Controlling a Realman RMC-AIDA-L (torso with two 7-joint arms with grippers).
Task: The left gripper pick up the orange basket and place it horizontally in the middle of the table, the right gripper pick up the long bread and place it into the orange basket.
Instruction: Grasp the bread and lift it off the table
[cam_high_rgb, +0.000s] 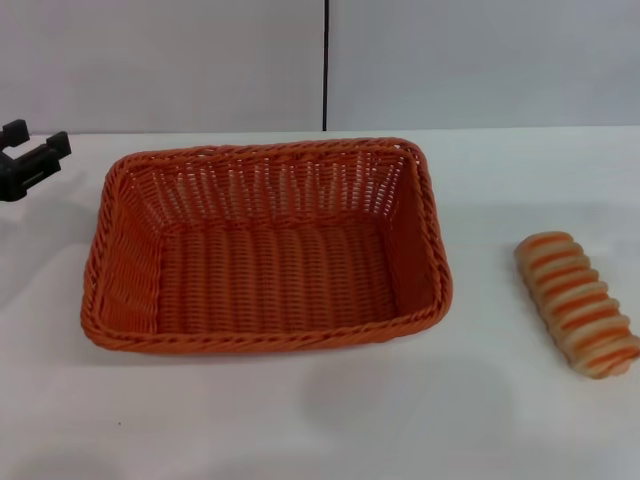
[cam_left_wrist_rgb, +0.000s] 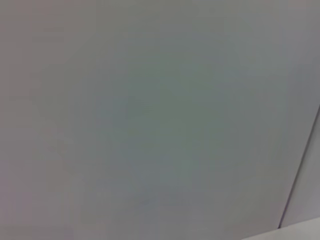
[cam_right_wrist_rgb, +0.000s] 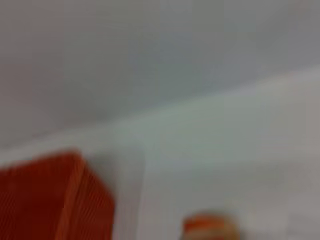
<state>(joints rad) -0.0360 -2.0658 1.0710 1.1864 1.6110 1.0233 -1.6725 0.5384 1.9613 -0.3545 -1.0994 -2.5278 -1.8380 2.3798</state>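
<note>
The basket (cam_high_rgb: 265, 250) already sits lengthwise mid-table (cam_high_rgb: 320, 420), empty, with the left gripper (cam_high_rgb: 30, 160) open and clear at the far left, so the bread (cam_high_rgb: 578, 303) (lying well right) likely needs the unseen right gripper next.

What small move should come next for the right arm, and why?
Probably the right gripper should come into view above the long bread and descend on it. The orange basket already lies horizontally mid-table, empty, and the left gripper stands clear at its left, touching nothing. The bread lies on the table, right of the basket.
</note>
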